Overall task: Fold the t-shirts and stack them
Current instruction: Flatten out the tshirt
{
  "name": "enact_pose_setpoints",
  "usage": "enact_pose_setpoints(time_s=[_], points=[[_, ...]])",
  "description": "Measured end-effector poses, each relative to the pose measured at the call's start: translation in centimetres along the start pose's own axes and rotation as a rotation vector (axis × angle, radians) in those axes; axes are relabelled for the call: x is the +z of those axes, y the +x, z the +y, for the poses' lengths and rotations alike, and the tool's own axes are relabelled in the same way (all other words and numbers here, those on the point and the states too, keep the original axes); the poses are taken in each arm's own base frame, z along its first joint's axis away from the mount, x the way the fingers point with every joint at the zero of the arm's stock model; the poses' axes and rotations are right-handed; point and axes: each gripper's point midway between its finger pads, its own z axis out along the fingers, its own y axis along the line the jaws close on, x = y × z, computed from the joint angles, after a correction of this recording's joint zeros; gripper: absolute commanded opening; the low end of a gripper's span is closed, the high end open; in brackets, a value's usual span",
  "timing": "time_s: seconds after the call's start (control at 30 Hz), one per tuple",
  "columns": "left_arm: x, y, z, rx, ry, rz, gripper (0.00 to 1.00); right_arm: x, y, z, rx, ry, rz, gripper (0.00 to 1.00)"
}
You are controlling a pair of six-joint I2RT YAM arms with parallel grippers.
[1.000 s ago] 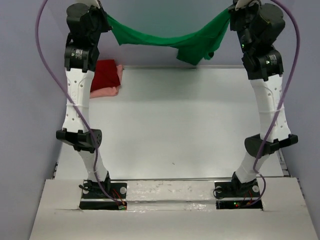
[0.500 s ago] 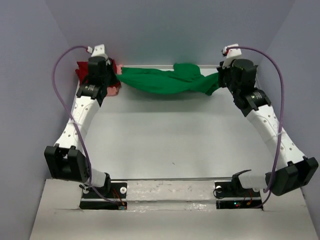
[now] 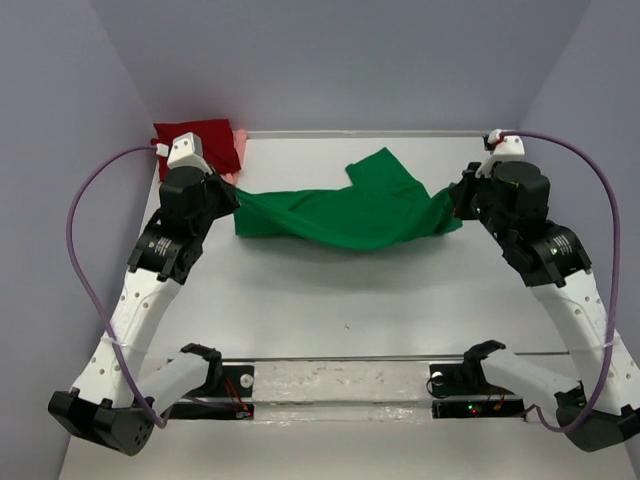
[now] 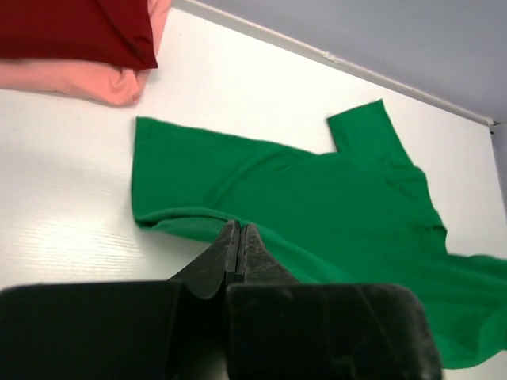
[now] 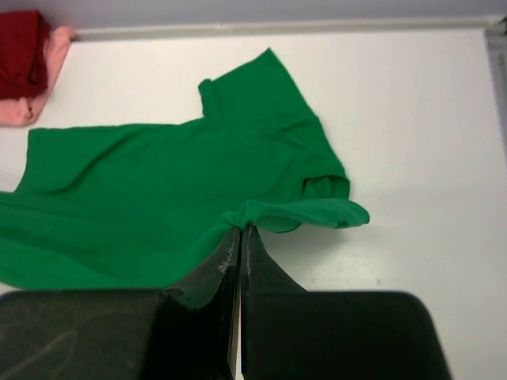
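The bright green t-shirt point(image 3: 345, 212) is being laid over the far half of the table, its near edge still held up, one sleeve pointing to the back wall. My left gripper point(image 3: 236, 203) is shut on its left edge point(image 4: 230, 224), the fingertips pinching the fabric fold. My right gripper point(image 3: 453, 206) is shut on the shirt's right edge point(image 5: 242, 224), where the cloth bunches at the tips. The dark red t-shirt point(image 3: 192, 136) lies folded in the far left corner on top of the salmon pink t-shirt point(image 3: 238, 150), which sticks out at its side.
The white table point(image 3: 340, 290) is walled in grey-blue on three sides. A raised strip point(image 3: 400, 133) runs along its far edge. Purple cables point(image 3: 80, 230) loop out from both arms. The arm bases point(image 3: 340, 385) stand at the near edge.
Both arms have come down and toward the near side, carrying the green shirt from hanging in the air to lying only partly on the table. Both grips have stayed shut.
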Motion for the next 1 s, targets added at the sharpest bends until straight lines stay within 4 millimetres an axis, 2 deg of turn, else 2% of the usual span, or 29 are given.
enact_pose_setpoints(time_s=[0.07, 0.2, 0.33, 0.53, 0.8, 1.0], points=[[-0.8, -0.3, -0.5, -0.008, 0.013, -0.012, 0.0, -0.4, 1.6, 0.4, 0.016, 0.0, 0.06, 0.0], [-1.2, 1.7, 0.3, -0.005, -0.026, 0.05, 0.0, -0.4, 6.7, 0.6, 0.028, 0.026, 0.234, 0.0], [-1.5, 3.7, 1.5, 0.003, -0.073, 0.113, 0.0, -1.8, 10.3, 0.1, 0.044, 0.062, 0.358, 0.0], [-2.5, 6.1, 2.9, -0.009, -0.107, 0.162, 0.0, -3.5, 12.1, 0.8, 0.078, 0.076, 0.423, 0.0], [-4.5, 7.9, 3.7, -0.057, -0.13, 0.193, 0.0, -5.5, 17.3, 1.6, 0.086, 0.152, 0.563, 0.0], [-6.2, 9.4, 6.1, -0.107, -0.213, 0.191, 0.0, -6.7, 19.4, -0.8, 0.145, 0.342, 0.57, 0.0]])
